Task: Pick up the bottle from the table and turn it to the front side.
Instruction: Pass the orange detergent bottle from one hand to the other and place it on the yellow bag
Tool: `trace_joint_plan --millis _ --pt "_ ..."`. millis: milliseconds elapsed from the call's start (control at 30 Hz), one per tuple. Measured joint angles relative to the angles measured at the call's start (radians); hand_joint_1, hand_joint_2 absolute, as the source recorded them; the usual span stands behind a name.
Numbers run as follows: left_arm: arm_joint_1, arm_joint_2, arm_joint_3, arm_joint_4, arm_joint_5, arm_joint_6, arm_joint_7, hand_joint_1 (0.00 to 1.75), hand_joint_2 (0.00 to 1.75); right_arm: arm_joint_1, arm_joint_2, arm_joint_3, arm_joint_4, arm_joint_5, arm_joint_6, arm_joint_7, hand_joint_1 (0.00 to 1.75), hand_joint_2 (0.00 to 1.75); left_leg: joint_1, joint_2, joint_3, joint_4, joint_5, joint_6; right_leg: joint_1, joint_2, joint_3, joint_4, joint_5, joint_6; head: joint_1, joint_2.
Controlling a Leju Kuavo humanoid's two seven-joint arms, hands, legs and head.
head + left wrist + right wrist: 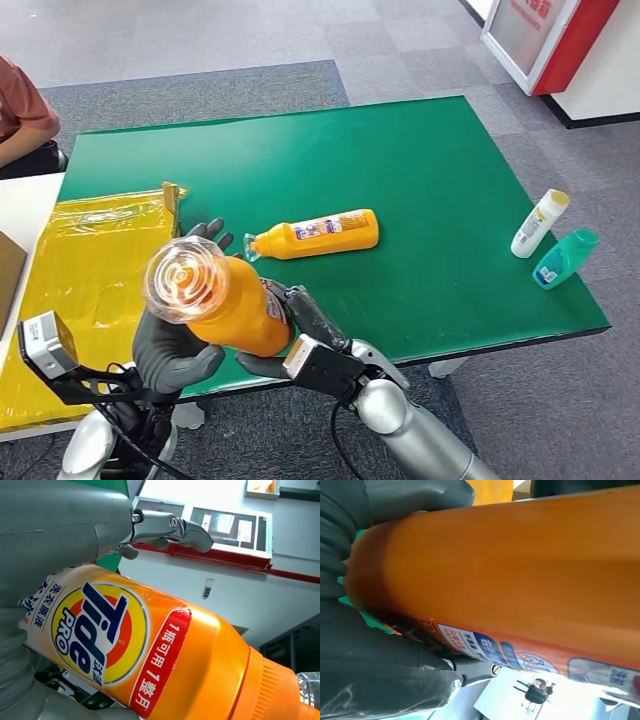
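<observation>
Bottle (226,300) is lifted above the worktop (453,180), gripped by left robot hand (170,350) and right robot hand (302,320).

Head view high, facing down over table (423,200); both wrist views close on shared orange bottle (181,665).

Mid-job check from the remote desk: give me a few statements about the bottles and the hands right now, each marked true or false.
1. Both hands hold the raised orange bottle. True: left hand, right hand.
2. A second orange bottle stands upright on the green table. False: it lies on its side.
3. The white bottle and the teal bottle lie near the table's right edge. True.
4. The raised bottle's cap points away from the head camera. False: the clear cap faces it.
5. The left wrist view shows the Tide logo. True.
</observation>
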Motion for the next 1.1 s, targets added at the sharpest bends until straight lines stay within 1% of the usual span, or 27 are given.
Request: trace_joint_plan --millis 167,367,533,667,833,967,1100 --pt "-0.005 0.004 -0.005 0.000 -0.014 0.003 0.004 0.00 1.75 -0.001 0.000 0.000 0.005 0.000 -0.004 -0.001 1.75 1.75 0.000 0.000 0.000 0.000 0.000 0.000 0.000 0.000 0.000 0.000 0.000 0.000 0.000 0.000" --pt "-0.021 0.015 -0.030 0.000 -0.171 0.047 0.004 0.00 1.75 -0.002 0.000 -0.006 0.019 0.002 -0.024 0.004 1.75 1.75 0.000 0.000 0.000 0.000 0.000 0.000 0.000 0.000 0.000 0.000 0.000 0.000 0.000 0.000" --pt "-0.023 0.026 -0.041 0.000 -0.229 0.071 0.001 0.00 1.75 -0.003 0.000 -0.023 0.028 0.025 -0.042 0.018 1.75 1.75 0.000 0.000 0.000 0.000 0.000 0.000 0.000 0.000 0.000 0.000 0.000 0.000 0.000 0.000" --pt "-0.009 0.033 -0.046 -0.001 -0.274 0.093 -0.004 0.00 1.75 -0.004 0.000 -0.042 0.035 0.060 -0.054 0.032 1.75 1.75 0.000 0.000 0.000 0.000 0.000 0.000 0.000 0.000 0.000 0.000 0.000 0.000 0.000 0.000" --pt "0.018 0.034 -0.054 -0.015 -0.317 0.120 -0.014 0.00 1.75 -0.008 -0.001 -0.089 0.045 0.094 -0.077 0.050 1.75 1.75 0.000 0.000 0.000 0.000 0.000 0.000 0.000 0.000 0.000 0.000 0.000 0.000 0.000 0.000" --pt "0.029 0.030 -0.054 -0.020 -0.352 0.141 -0.014 1.75 1.75 -0.009 0.000 -0.094 0.047 0.143 -0.084 0.062 1.75 1.75 0.000 0.000 0.000 0.000 0.000 0.000 0.000 0.000 0.000 0.000 0.000 0.000 0.000 0.000" --pt "0.031 0.023 -0.052 -0.022 -0.370 0.158 -0.009 1.75 1.75 -0.009 0.001 -0.092 0.048 0.170 -0.091 0.066 1.75 1.75 0.000 0.000 0.000 0.000 0.000 0.000 0.000 0.000 0.000 0.000 0.000 0.000 0.000 0.000"
